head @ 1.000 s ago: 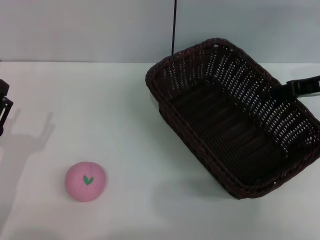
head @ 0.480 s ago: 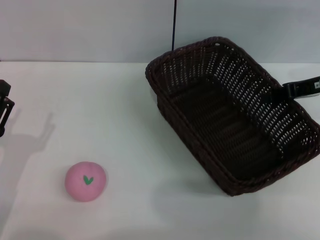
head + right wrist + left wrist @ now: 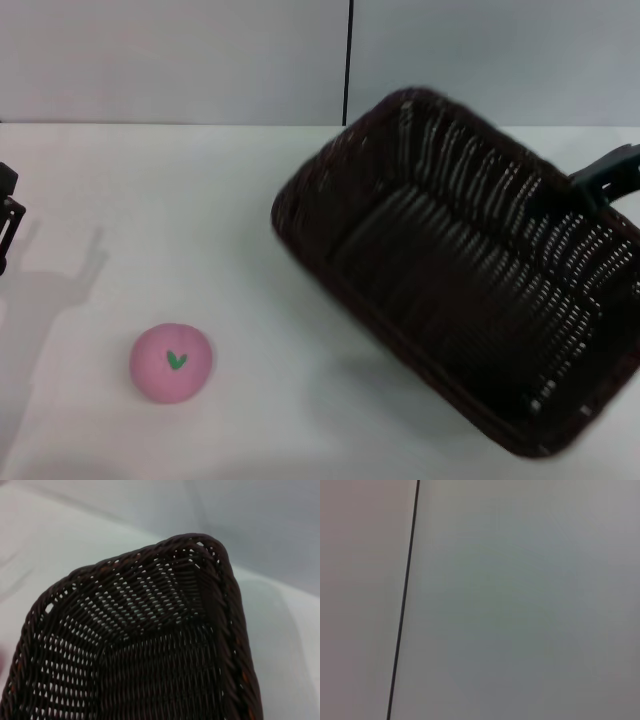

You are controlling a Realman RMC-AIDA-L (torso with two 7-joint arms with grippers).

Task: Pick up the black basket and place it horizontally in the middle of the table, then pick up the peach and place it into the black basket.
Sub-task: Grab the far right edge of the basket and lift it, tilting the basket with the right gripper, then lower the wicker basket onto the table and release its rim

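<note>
The black basket (image 3: 450, 290) hangs tilted over the right half of the white table (image 3: 180, 200), motion-blurred, its near end low at the front right. My right gripper (image 3: 582, 190) is shut on the basket's far right rim. The right wrist view looks into the woven inside of the basket (image 3: 150, 655) from above one corner. The pink peach (image 3: 171, 362), with its green leaf mark facing up, rests on the table at the front left, well apart from the basket. My left gripper (image 3: 6, 215) is parked at the table's left edge, mostly out of frame.
A grey wall with a vertical dark seam (image 3: 348, 60) stands behind the table. The left wrist view shows only that wall and its seam (image 3: 402, 605). The left arm's shadow lies on the table beside the peach.
The basket has risen off the table and swung, its near end moving towards the front right and its left corner shifting left. The right gripper rose slightly with it. Peach and left arm have not moved.
</note>
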